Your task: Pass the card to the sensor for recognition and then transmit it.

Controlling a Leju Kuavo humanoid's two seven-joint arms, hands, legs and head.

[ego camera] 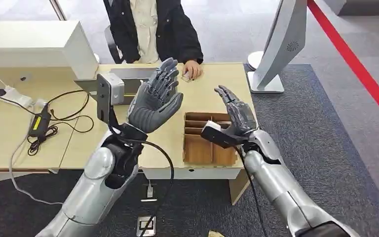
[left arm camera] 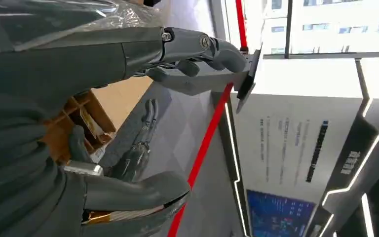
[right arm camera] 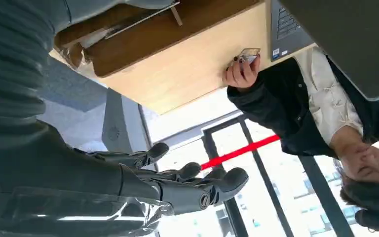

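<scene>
The left robot hand (ego camera: 155,101) is raised above the desk (ego camera: 197,98), fingers spread, holding nothing; the right robot hand (ego camera: 237,113) hangs over the box (ego camera: 205,143), fingers apart and likewise bare. A person's hand (ego camera: 193,69) rests on the far desk edge, holding the card (right arm camera: 249,53) flat to the desk beside a laptop (right arm camera: 288,24).

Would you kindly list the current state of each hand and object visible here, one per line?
Left hand: raised above the table, fingers apart, holding nothing.
Right hand: raised, fingers apart, empty.
Brown cardboard divider box: upright on the table; at least one compartment holds something thin.
Person's hand: resting on the wooden table, holding a small card-like object.
White tilted stand: upright beside the table.
</scene>
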